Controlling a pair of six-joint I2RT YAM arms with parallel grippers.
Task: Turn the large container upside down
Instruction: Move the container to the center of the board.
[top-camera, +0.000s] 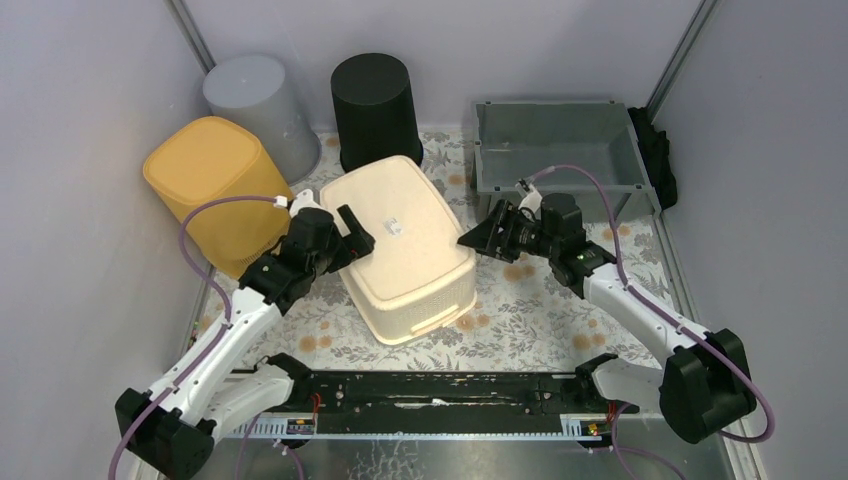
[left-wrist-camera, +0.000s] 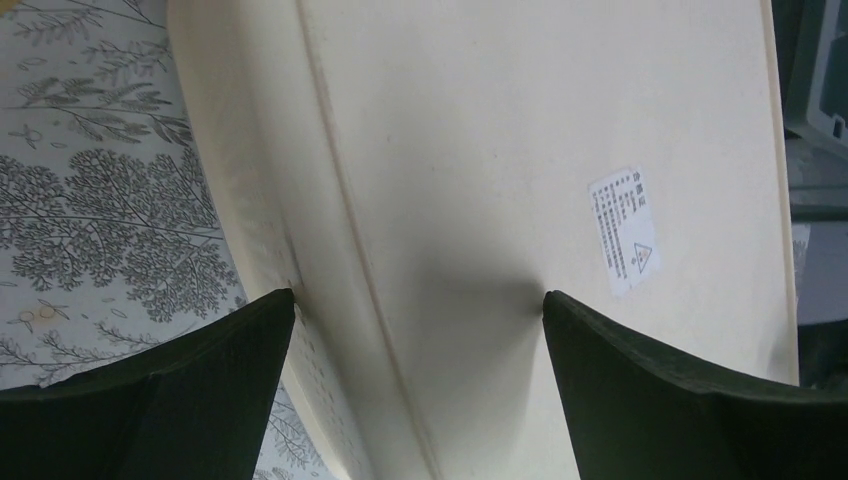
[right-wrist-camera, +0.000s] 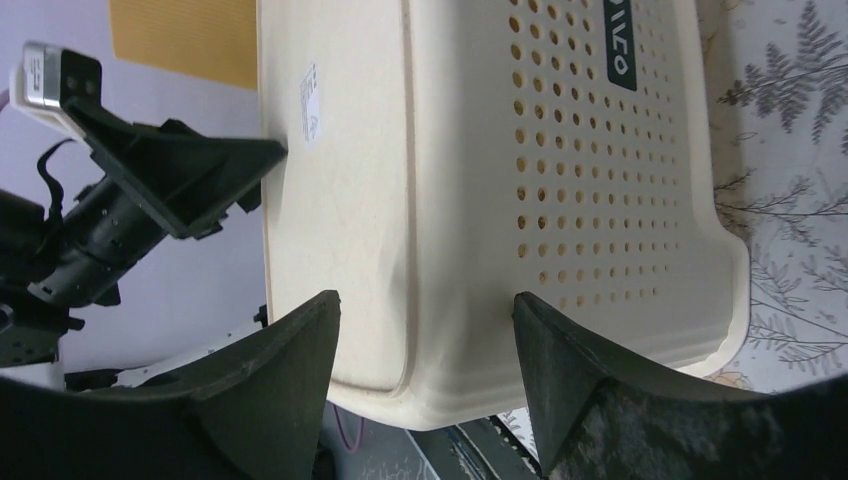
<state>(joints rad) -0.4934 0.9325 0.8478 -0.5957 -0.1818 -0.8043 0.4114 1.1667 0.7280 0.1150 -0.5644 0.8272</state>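
The large container (top-camera: 405, 245) is a cream perforated basket in the middle of the table, its flat base with a white sticker (left-wrist-camera: 624, 230) facing up and its rim down on the patterned cloth. My left gripper (top-camera: 356, 232) is open at the container's left upper edge; in the left wrist view (left-wrist-camera: 418, 295) one finger is over the base and the other beside the side wall. My right gripper (top-camera: 478, 232) is open at the container's right upper edge. In the right wrist view (right-wrist-camera: 425, 297) its fingers straddle the corner between the base and the holed side (right-wrist-camera: 600, 150).
Behind stand a yellow bin (top-camera: 210, 185), a grey bin (top-camera: 262, 105) and a black bin (top-camera: 375, 105), all upside down. A grey tray (top-camera: 555, 145) sits at the back right. Walls close in on both sides; a black rail (top-camera: 430, 390) runs along the near edge.
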